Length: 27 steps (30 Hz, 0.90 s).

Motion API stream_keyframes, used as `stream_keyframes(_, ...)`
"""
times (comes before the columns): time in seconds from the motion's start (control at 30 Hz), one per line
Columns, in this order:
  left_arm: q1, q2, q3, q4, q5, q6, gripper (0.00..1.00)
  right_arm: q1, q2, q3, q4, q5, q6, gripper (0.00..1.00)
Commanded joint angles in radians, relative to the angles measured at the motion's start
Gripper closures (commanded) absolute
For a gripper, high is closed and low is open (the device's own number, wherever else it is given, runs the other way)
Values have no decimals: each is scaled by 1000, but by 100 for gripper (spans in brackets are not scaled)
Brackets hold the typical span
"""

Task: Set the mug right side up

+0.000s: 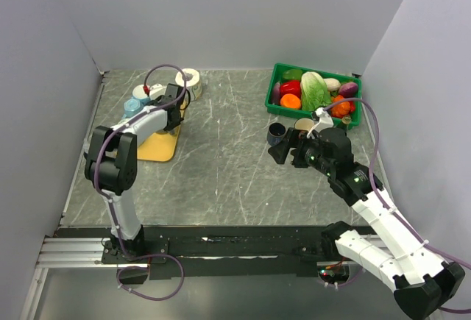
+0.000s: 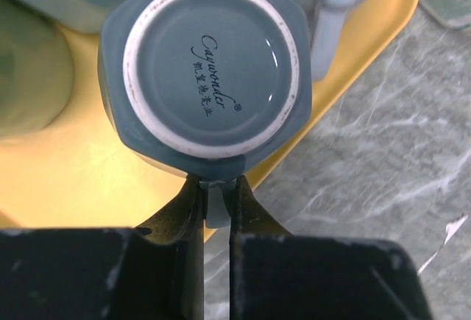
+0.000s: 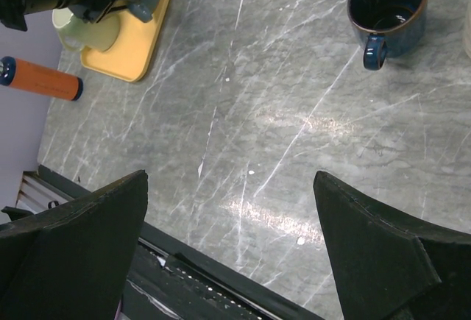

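Tray point(image 2: 66, 180): mug point(image 2: 210, 70), handle in end effector point(image 2: 215, 191)

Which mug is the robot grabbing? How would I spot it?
Find the yellow tray at the table's left side. On it the grey-blue mug stands upside down, handle pinched by the left tool. Its bottom, white-ringed with writing, faces up; the cup beside it is pale green.

The table point(image 1: 221, 151) had a grey, marble-veined top. A yellow tray point(image 1: 158, 149) lay at the far left, with a white roll point(image 1: 190, 79) just beyond it. A green basket point(image 1: 271, 90) stood at the far right. A dark mug point(image 1: 277, 133) stood upright just near of the basket, with a beige cup point(image 1: 304, 124) beside it on the right.
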Motion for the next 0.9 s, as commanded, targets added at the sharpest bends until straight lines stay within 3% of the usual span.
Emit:
stream_keyframes(0.0,-4,-103,-39,17,25,23,99,-3,-2,-13,41,-16,17,0)
stream_keyframes(0.23,-80,-271,-88,33,89,23,99,-5,-19,-13,49,-59,37,1)
stream_keyframes(0.47,-209,-557,-131,83,186,-22,99,-3,-76,-20,115,-172,98,2)
stream_keyframes(0.6,-241,-713,-246,296,371,-61,99,-2,-88,-38,227,-272,156,2)
stream_keyframes(0.73,-241,-862,-386,628,714,-150,99,3,-117,-59,342,-369,239,2)
stream_keyframes(0.87,-267,-893,-432,804,848,-250,99,26,-155,-53,426,-407,293,2)
